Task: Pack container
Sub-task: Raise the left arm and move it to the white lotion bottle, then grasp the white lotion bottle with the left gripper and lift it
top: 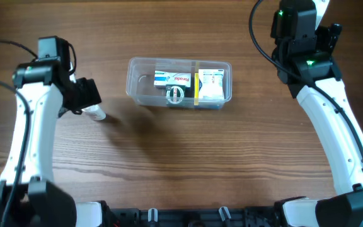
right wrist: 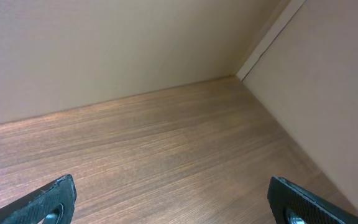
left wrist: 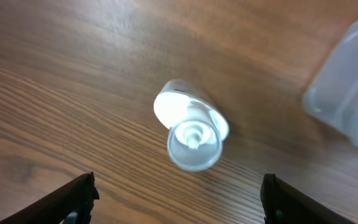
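Two boxes (top: 172, 78) lie in container (top: 137, 66); small clear bottle (left wrist: 190, 127) unpacked on counter (top: 181, 157). Left gripper (left wrist: 178, 194), right gripper (right wrist: 173, 202): jaws apart, empty.

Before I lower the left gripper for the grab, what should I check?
1. Left gripper open: ok, fingers wide apart.
2. Small bottle centred between the fingers: ok.
3. Bottle apart from the container: ok.
4. Room in the container: cannot tell; boxes fill most of it, left end looks bare.
5. Right gripper out of the way: ok, open, far from the container.
6. Height above the bottle: cannot tell.
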Tool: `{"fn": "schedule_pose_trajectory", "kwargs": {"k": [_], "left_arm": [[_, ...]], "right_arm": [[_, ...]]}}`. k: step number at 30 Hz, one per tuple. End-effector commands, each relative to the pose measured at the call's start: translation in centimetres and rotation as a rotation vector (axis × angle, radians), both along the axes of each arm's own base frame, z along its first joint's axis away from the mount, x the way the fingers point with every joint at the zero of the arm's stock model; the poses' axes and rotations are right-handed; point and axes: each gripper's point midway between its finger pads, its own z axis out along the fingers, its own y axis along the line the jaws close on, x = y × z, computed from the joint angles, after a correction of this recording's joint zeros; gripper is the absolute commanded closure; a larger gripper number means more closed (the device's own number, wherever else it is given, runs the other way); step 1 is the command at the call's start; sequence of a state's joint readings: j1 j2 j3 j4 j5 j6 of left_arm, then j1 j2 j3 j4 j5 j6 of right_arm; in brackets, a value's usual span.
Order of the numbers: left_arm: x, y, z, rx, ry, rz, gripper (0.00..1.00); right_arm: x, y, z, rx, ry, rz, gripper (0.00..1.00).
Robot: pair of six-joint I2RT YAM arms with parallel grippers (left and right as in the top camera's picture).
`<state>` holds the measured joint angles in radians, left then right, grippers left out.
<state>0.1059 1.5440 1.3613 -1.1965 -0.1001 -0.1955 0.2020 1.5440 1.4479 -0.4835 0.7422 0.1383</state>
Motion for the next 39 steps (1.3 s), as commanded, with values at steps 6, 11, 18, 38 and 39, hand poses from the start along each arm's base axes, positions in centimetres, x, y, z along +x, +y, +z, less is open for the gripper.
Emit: {"fn": "schedule_pose_trajectory", "kwargs": {"k": [6, 11, 18, 38, 39], "left_arm": [[0.9, 0.3, -4.7, -0.009, 0.121, -0.01, 0.17], [1.2, 0.3, -5.9, -0.014, 0.143, -0.003, 0.18], [1.5, -0.2, -7.1, -0.048, 0.161, -0.003, 0.21], [1.7, -1.1, -8.9, -0.109, 0.138, 0.074, 0.27], [1.6, -1.1, -9.1, -0.109, 0.14, 0.073, 0.27]], "right_arm": [[0.2, -0.2, -0.2, 0.002, -0.006, -0.023, 0.0], [0.2, -0.2, -0.2, 0.002, -0.006, -0.023, 0.0], [0.2, -0.2, -0.2, 0.001, -0.005, -0.023, 0.0], [0.2, -0.2, -0.2, 0.002, -0.006, -0.023, 0.0], [0.2, -0.2, -0.2, 0.002, -0.006, -0.023, 0.0]]}}
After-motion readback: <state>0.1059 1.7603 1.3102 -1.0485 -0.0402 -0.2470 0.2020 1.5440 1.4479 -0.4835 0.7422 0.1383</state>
